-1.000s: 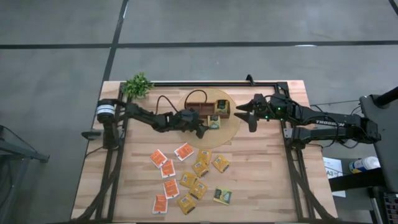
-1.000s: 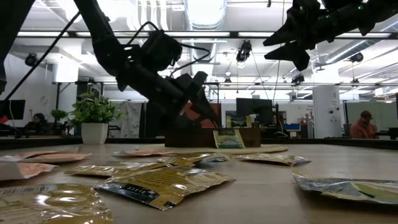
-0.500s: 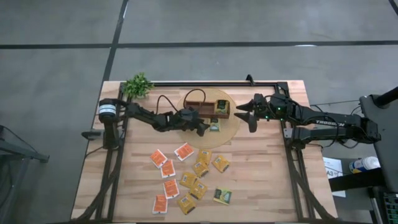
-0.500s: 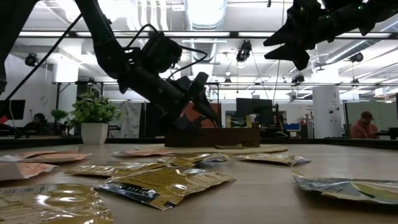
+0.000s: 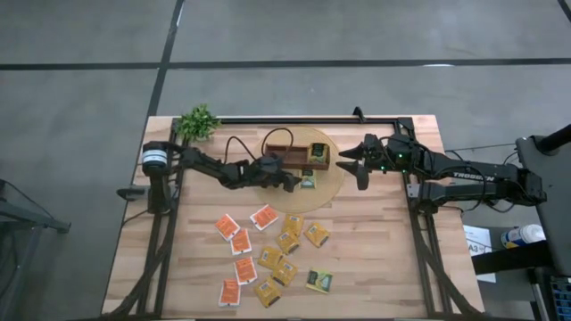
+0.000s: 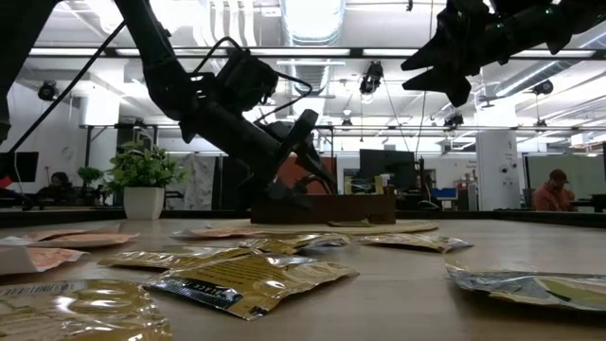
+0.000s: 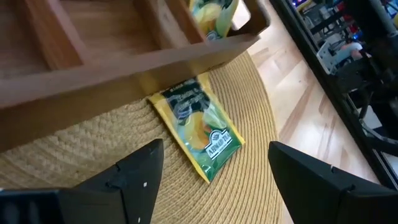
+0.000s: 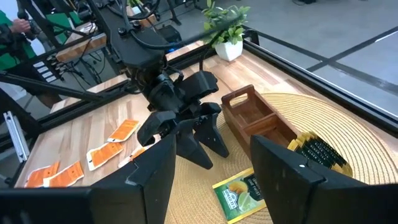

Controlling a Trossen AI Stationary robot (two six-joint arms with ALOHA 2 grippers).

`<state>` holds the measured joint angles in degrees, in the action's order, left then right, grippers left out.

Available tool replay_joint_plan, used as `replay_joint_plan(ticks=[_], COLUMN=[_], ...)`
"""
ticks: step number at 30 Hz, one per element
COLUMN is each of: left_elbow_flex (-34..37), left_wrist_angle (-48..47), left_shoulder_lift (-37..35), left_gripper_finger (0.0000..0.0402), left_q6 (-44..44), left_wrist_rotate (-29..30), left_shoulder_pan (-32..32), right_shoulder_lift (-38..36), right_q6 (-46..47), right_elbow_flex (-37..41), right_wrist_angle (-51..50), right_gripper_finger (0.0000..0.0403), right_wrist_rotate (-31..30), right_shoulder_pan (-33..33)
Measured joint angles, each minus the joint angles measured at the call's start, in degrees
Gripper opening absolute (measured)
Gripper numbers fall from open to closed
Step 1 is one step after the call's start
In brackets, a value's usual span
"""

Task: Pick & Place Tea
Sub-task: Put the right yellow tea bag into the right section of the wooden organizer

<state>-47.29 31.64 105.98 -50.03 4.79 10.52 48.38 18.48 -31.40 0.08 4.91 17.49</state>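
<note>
A green tea sachet (image 7: 199,127) lies flat on the round woven mat (image 5: 332,183), its far end against the near wall of the brown wooden box (image 5: 294,153). My left gripper (image 5: 290,181) is open just left of it, tilted down, one finger on either side of the sachet without touching. Another sachet (image 5: 317,154) stands in the box's right compartment. Several orange, yellow and green sachets (image 5: 268,254) lie loose on the table nearer the front. My right gripper (image 5: 355,165) hangs open and high over the mat's right edge.
A small potted plant (image 5: 198,122) stands at the far left corner. Black frame rails (image 5: 303,119) run along the table's far and side edges. Bare wood lies to the right of the loose sachets. People sit in the room beyond the table.
The green sachet stood upright, leaning on the box's near wall; it has tipped over and now lies flat on the mat. My left gripper has rolled about its own pointing line and otherwise stayed in place, open throughout.
</note>
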Motion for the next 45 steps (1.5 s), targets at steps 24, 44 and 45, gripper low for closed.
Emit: replay_joint_plan(ticks=[24, 44, 45], left_elbow_flex=[-20.26, -54.18, -55.00], left_wrist_angle=[-35.34, -73.79, -74.71], left_shoulder_lift=[1.37, 18.32, 18.57], left_gripper_finger=[0.0284, 0.0284, 0.0284], left_q6=[-14.78, -7.28, -7.17], left_wrist_rotate=[-2.90, -5.82, -5.43], left_shoulder_pan=[-0.74, -0.63, -0.63], right_shoulder_lift=[0.02, 0.06, 0.07], right_q6=[-1.99, 0.87, 0.85], right_elbow_flex=[0.00, 0.00, 0.00], right_wrist_angle=[0.17, 0.17, 0.17], right_gripper_finger=[0.0203, 0.0203, 0.0203], right_wrist_rotate=[-0.12, -0.57, -0.57], right_shoulder_pan=[0.00, -0.02, -0.02])
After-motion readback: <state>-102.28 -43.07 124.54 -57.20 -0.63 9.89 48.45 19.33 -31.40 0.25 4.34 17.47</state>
